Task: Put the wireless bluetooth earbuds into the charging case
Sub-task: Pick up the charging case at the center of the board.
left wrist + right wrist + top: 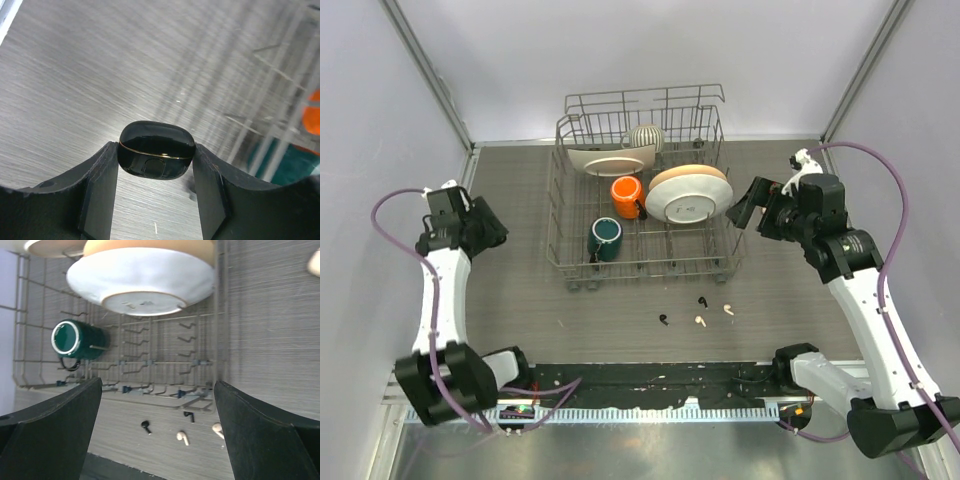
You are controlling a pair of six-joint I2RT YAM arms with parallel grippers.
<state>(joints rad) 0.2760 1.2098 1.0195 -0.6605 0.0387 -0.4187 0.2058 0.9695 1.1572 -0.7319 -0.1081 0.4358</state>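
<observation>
While the four earbuds (700, 321) lie loose on the table (520, 290) just before the dish rack (650, 262), the left gripper (156, 167) clamps the black charging case (156, 147) left of it and the right gripper (157, 390) gapes wide on its right

Wire dish rack (650, 266), green mug (605, 238), orange mug (626, 192), tilted bowl (688, 193)

Four earbuds (699, 321) lie on the table (520, 300) before the rack (650, 267) (case (156, 150) between the left fingers (100, 187)).
</observation>
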